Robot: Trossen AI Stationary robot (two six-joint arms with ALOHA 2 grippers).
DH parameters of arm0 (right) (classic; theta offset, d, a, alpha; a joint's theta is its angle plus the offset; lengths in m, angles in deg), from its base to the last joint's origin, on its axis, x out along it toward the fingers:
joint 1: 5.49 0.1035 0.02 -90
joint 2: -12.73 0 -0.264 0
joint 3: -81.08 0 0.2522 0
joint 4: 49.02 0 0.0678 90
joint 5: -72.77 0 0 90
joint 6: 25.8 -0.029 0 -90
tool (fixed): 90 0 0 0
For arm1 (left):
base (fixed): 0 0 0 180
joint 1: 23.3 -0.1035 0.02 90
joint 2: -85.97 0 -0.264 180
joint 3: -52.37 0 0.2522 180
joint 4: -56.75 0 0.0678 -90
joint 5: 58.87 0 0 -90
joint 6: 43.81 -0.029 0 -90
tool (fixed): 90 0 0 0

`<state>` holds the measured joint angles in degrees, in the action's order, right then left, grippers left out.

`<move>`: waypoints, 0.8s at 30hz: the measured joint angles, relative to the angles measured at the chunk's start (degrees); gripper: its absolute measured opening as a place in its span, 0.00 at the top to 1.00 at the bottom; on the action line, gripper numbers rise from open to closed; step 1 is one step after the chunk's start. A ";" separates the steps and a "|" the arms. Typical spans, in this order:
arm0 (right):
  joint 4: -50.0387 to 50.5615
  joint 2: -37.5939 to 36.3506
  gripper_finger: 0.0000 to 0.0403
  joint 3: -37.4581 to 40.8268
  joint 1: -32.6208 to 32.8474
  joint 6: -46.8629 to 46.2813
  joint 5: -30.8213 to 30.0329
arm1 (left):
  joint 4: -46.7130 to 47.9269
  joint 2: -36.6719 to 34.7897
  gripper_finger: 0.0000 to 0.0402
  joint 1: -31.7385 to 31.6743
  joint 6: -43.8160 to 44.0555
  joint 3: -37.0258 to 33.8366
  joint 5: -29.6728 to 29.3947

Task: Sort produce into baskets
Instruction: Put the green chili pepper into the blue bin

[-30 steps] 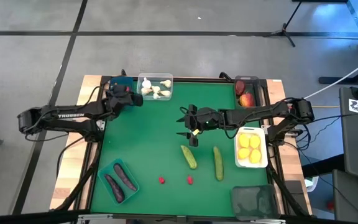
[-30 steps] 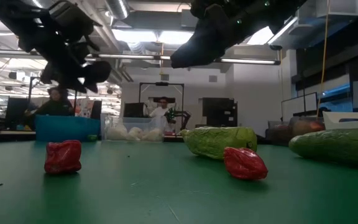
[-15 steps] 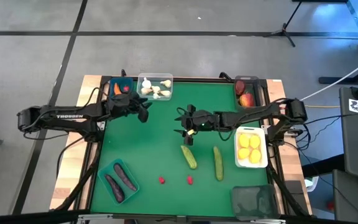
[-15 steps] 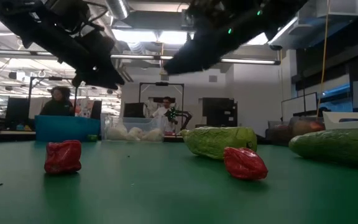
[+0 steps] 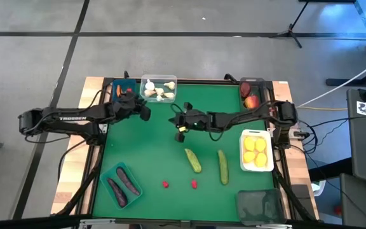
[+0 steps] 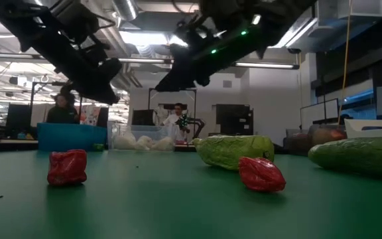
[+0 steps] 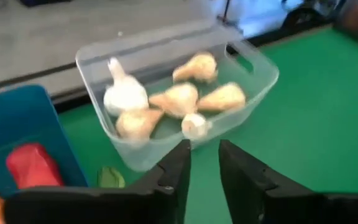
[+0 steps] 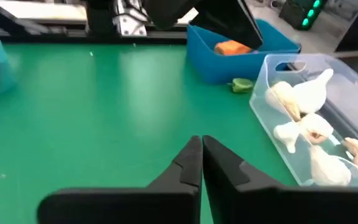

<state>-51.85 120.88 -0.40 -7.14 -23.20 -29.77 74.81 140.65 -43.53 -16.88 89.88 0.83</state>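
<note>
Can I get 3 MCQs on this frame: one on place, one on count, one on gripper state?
1. Where do the two cucumbers lie?
A. In the white basket
B. On the green mat, outside any basket
C. In the clear basket

2. How many lemons are in the white basket?
A. Two
B. Four
C. Six

3. How does the right gripper stand?
A. Shut, holding nothing
B. Shut on a cucumber
C. Wide open

Answers:
1. B: both cucumbers lie on bare mat, left of the white basket.
2. B: four lemons show in the high view.
3. A: in its wrist view the right gripper has its fingers together over the mat with nothing between them, near the clear basket of garlic.
</note>
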 joint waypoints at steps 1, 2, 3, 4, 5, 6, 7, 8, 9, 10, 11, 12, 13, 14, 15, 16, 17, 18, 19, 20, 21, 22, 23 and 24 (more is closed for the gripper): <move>1.08 0.75 0.98 -0.99 0.01 0.00 0.00 | 0.52 0.61 0.83 0.08 0.16 0.00 0.42; 1.83 1.35 0.99 -1.83 0.05 0.02 0.00 | 0.43 1.52 0.86 0.34 0.16 0.00 0.49; 2.18 1.81 0.99 -2.50 0.09 0.06 0.09 | 0.09 2.50 0.89 0.70 0.00 0.02 0.69; 2.76 1.85 0.98 -2.76 0.13 0.11 0.06 | 0.25 3.48 0.91 1.22 -0.28 0.01 0.78; 3.22 1.85 0.98 -2.90 0.16 0.18 0.07 | -0.01 4.46 0.94 1.83 -0.88 0.00 0.79; 3.16 1.85 0.98 -3.05 0.20 0.17 0.08 | -0.30 5.27 0.97 2.32 -1.54 0.09 0.86; 3.39 1.74 0.99 -3.06 0.20 0.19 0.09 | 0.31 6.08 0.98 2.75 -2.03 0.39 0.91; 4.14 1.41 0.99 -3.04 0.17 0.20 0.07 | 1.62 7.06 0.99 3.10 -2.25 1.06 0.91; 4.64 1.14 0.99 -3.04 0.17 0.20 0.04 | 3.72 7.93 0.99 3.38 -2.31 1.88 0.86; 4.59 1.01 0.99 -3.04 0.17 0.19 0.04 | 6.53 8.81 0.99 3.46 -2.37 2.77 0.65; 4.67 0.97 0.99 -3.04 0.17 0.17 0.04 | 9.20 9.66 0.99 3.42 -2.77 3.74 0.54; 4.86 0.97 0.99 -3.04 0.15 0.10 0.05 | 11.59 10.74 0.99 3.33 -3.84 4.86 0.54; 5.02 1.00 0.99 -3.04 0.13 0.08 0.07 | 13.38 11.86 1.00 3.33 -5.52 5.91 0.45; 4.90 1.00 0.99 -3.01 0.13 0.08 0.08 | 14.51 12.91 1.00 3.33 -7.20 6.98 0.42; 4.56 1.00 0.99 -3.01 0.13 0.14 0.19 | 15.11 14.08 1.00 3.33 -8.88 7.86 0.41; 4.18 1.00 0.99 -3.01 0.13 0.15 0.58 | 15.17 15.34 1.00 3.33 -10.67 8.75 0.41; 4.11 1.00 0.99 -3.04 0.13 0.15 0.72 | 15.11 16.63 1.00 3.33 -12.39 9.57 0.43; 4.21 1.00 0.99 -3.03 0.13 0.16 1.03 | 15.20 18.03 1.00 3.32 -13.95 10.28 0.38; 4.19 1.00 0.99 -3.01 0.13 0.17 1.46 | 15.33 19.45 1.00 3.18 -15.26 11.17 0.07; 4.14 1.00 0.99 -3.01 0.13 0.20 1.69 | 15.39 20.89 1.00 2.88 -16.37 12.04 -0.24; 4.04 1.00 0.99 -3.01 0.13 0.21 2.21 | 15.48 22.40 1.00 2.53 -17.15 12.83 -0.45; 4.00 1.00 0.99 -3.01 0.13 0.21 2.86 | 16.08 23.94 1.00 2.11 -17.59 13.61 -0.54; 4.19 1.00 0.99 -3.01 0.13 0.21 3.10 | 16.92 25.60 1.00 1.71 -17.86 14.28 -0.57; 4.39 1.00 0.99 -3.01 0.13 0.23 3.10 | 17.93 27.37 1.00 1.41 -18.16 15.09 -0.55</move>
<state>-47.46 121.88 -3.42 -7.01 -22.97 -26.67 92.74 168.02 -42.12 -35.04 104.96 0.28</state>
